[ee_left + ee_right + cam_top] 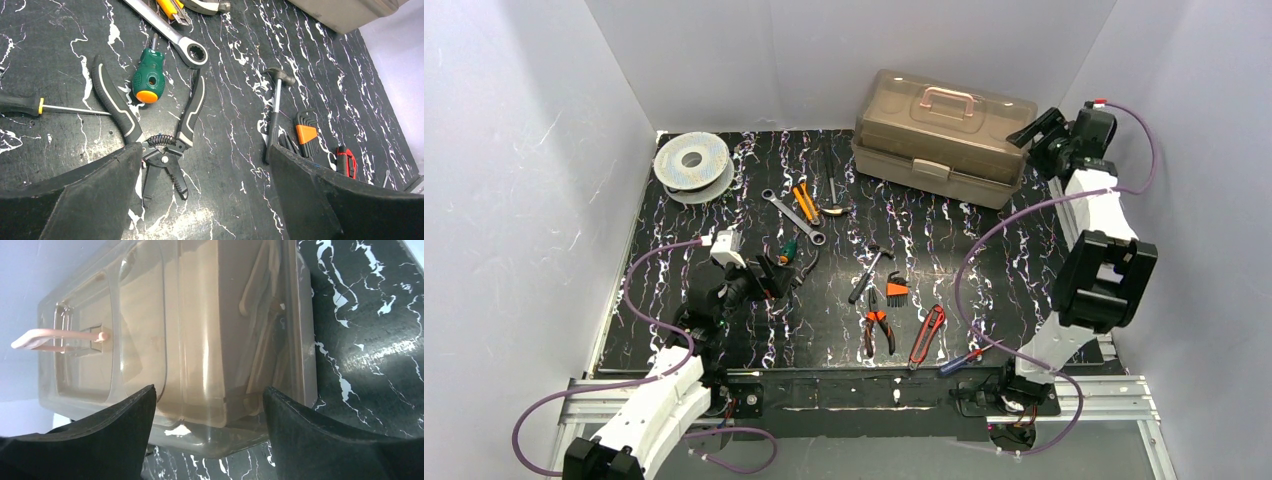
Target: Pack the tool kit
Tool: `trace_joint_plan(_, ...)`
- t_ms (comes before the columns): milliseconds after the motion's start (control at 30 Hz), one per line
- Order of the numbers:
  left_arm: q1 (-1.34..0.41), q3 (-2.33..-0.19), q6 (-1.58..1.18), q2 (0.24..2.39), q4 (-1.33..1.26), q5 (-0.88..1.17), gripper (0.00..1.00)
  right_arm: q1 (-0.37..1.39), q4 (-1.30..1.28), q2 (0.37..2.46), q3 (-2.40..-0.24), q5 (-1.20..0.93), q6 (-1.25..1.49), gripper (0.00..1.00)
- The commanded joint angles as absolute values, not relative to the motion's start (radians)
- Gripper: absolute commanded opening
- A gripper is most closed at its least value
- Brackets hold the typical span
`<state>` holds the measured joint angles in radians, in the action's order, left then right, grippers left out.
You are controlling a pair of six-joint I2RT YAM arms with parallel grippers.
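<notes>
Left end effector [204, 150]: fingers spread wide, nothing between them. It hangs over spring-loaded pliers [160, 145] with black and grey handles. The pliers' pivot sits close to the left finger; contact cannot be told.

Just beyond the pliers lie a stubby green screwdriver [148, 77] and a ring wrench [170, 32]. To the right are a small hammer [275, 110] and a set of hex keys [305, 132]. On the near part of the desk [984, 250], orange-handled pliers [877, 325] and a red utility knife [927, 335] lie loose.

Right end effector [209, 390]: also spread and holding nothing, set just beside the right end of the tool kit [944, 135]. In the wrist view its fingers frame that end of the box, with no visible touch.

The tool kit stands at the far right of the desk, near the back wall. Its lid is down, its handle [949, 100] is on top, and its latch [931, 167] is on the front face. A grey wire spool [691, 163] sits in the far left corner, well apart.

Judgement: opening stage, nothing packed so far. The lid is closed, so no tool can go in. The next move calls for shifting and turning the closed tool kit on the desk, probably by the right arm. The left arm could then close on the pliers' handles.
</notes>
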<state>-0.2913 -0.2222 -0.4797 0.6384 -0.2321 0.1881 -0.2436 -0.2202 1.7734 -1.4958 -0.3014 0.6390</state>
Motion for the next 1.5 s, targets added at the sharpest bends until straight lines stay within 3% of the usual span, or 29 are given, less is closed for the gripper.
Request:
trace_joint_plan(0, -0.294, -0.217, -0.471, 0.633, -0.237, 0.202, 0.98, -0.131, -0.263, 1.631, -1.246, -0.207, 0.600, 0.81)
trace_joint_plan(333, -0.293, -0.216, -0.471, 0.615, -0.229, 0.206, 0.98, 0.073, -0.190, 1.204, -0.830, -0.081, 0.651, 0.81)
trace_joint_plan(567, -0.294, -0.212, -0.474, 0.619, -0.236, 0.209, 0.98, 0.110, -0.319, 1.078, -0.910, 0.052, 0.546, 0.84)
trace_joint_plan(833, -0.294, -0.210, -0.476, 0.643, -0.253, 0.215, 0.98, 0.049, -0.375, 1.219, -1.174, 0.024, 0.410, 0.84)
trace_joint_plan(967, -0.294, -0.210, -0.474, 0.652, -0.256, 0.215, 0.98, 0.046, -0.261, 1.278, -1.243, 0.040, 0.358, 0.88)
trace_joint_plan(1467, -0.294, -0.209, -0.470, 0.683, -0.276, 0.206, 0.98, 0.039, 0.041, 1.660, -1.589, 0.203, 0.200, 0.86)
